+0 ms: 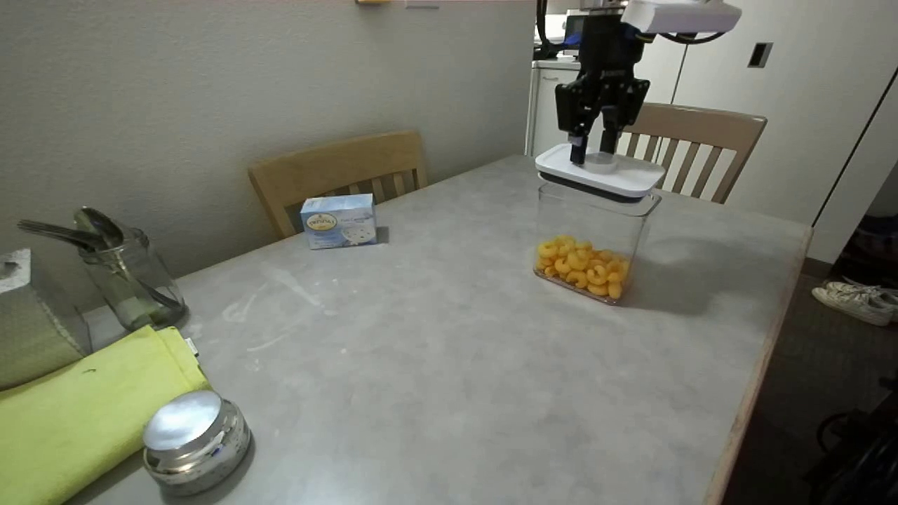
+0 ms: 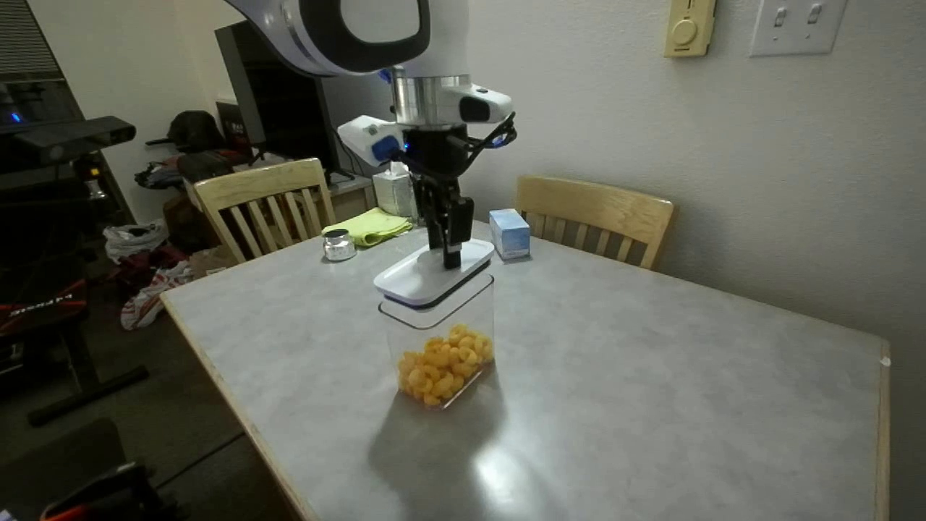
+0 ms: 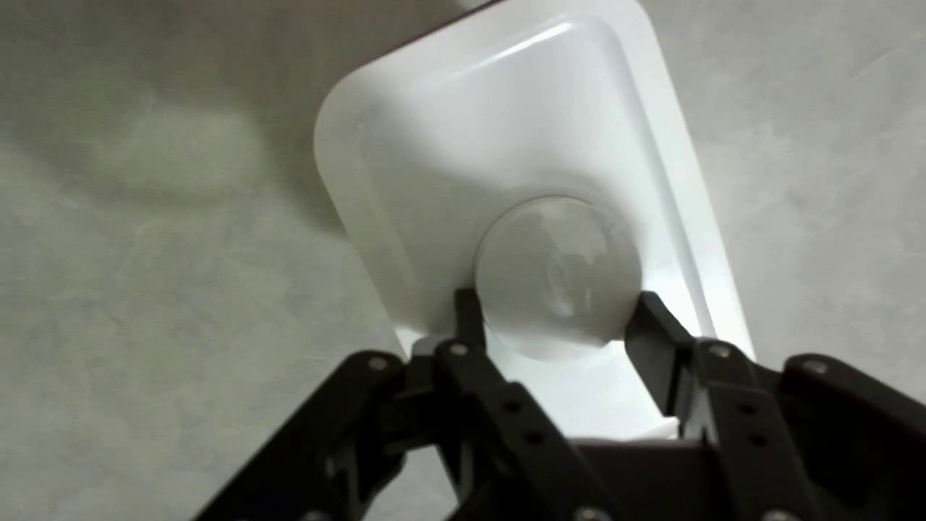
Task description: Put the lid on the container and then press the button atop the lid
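Note:
The white lid [image 1: 635, 177] is held nearly level just above the open top of the clear container [image 1: 588, 224], with its dark seal underneath. Yellow-orange pieces lie in the container's bottom. In an exterior view the lid [image 2: 411, 279] sits slightly offset from the container's rim [image 2: 434, 320]. I cannot tell whether the seal touches the rim. My gripper [image 1: 593, 151] is shut on the raised round button [image 1: 601, 163]. In the wrist view the fingertips of the gripper [image 3: 554, 307] lie on both sides of the button [image 3: 557, 268] on the lid [image 3: 506, 137]. The container is hidden there.
A blue tea box [image 1: 339, 221] stands near the wall-side table edge. A glass jar with cutlery [image 1: 133, 280], a tissue box [image 1: 38, 322], a yellow cloth [image 1: 91, 414] and a round metal tin [image 1: 196, 442] sit at the far end. Chairs [image 2: 597, 217] stand around the table [image 2: 651, 376].

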`<state>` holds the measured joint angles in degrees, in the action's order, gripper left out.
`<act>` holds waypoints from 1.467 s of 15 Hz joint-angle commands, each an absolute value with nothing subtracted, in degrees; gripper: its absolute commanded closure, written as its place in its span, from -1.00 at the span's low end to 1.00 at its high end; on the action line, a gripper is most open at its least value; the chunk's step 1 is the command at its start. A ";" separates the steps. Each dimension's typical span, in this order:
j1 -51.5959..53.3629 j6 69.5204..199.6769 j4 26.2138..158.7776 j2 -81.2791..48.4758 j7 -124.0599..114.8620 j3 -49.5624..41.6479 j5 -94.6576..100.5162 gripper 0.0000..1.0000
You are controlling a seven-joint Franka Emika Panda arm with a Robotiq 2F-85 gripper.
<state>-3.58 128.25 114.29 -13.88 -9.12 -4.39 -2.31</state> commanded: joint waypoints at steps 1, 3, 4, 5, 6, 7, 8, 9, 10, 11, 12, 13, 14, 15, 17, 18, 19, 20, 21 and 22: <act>-4.74 129.87 114.90 -14.79 -5.51 -4.44 -3.50 0.45; -5.04 130.35 114.96 -15.33 -4.62 -4.47 -3.41 0.45; -5.29 130.67 114.98 -15.63 -3.87 -4.39 -3.78 0.45; -5.44 130.88 114.93 -15.98 -3.51 -4.38 -3.86 0.45; -5.56 130.93 114.87 -16.03 -3.16 -4.35 -3.97 0.45; -5.70 131.06 114.87 -16.06 -2.80 -4.31 -4.20 0.45; -5.82 130.94 114.74 -16.12 -2.39 -4.24 -4.50 0.45; -5.93 130.99 114.74 -16.17 -2.10 -4.17 -4.89 0.45; -6.00 130.86 114.66 -16.21 -1.97 -4.12 -5.31 0.45; -6.07 130.57 114.58 -16.19 -1.73 -4.01 -6.01 0.45; -6.08 130.31 114.58 -16.13 -1.68 -3.94 -6.71 0.45; -6.16 129.97 114.57 -16.06 -1.37 -3.73 -7.88 0.45; -6.19 129.79 114.57 -16.03 -1.18 -3.64 -8.83 0.45; -6.19 129.80 114.65 -16.06 -0.95 -3.57 -9.76 0.45; -6.20 129.66 114.74 -16.19 -0.63 -3.52 -11.31 0.45; -6.23 129.67 114.80 -16.24 -0.38 -3.49 -12.00 0.45; -6.19 129.68 114.86 -16.30 -0.39 -3.53 -12.40 0.45; -6.17 129.70 114.91 -16.34 -0.44 -3.57 -12.65 0.45; -6.12 129.74 114.94 -16.40 -0.78 -3.69 -12.72 0.45; -6.10 129.72 114.96 -16.49 -0.97 -3.75 -12.75 0.45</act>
